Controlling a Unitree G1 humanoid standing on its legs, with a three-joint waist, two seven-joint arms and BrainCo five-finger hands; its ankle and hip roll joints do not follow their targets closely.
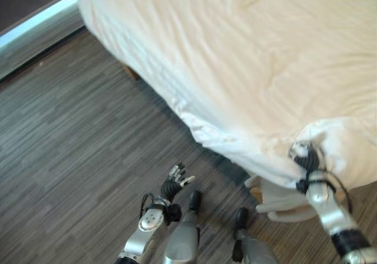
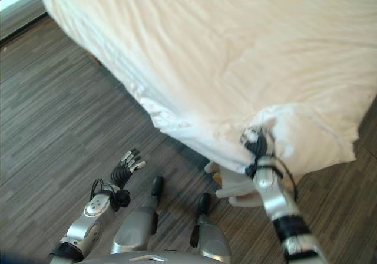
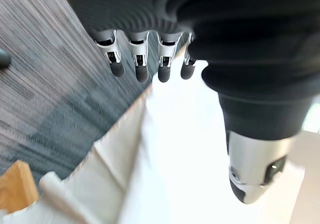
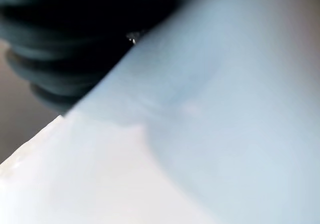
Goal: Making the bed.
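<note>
I see cream duvet [image 1: 247, 69] spread over bed, wrinkled, edge hanging twd floor; near corner bunched and lifted, w/ white sheet [image 1: 283, 202] showing beneath it.

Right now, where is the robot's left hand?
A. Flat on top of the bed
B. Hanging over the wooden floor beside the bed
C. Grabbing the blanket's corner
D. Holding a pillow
B: the left hand hangs with loose fingers above the floor, apart from the blanket.

Bright daylight, glare on the white duvet [image 1: 247, 69], blurred wrist views.
</note>
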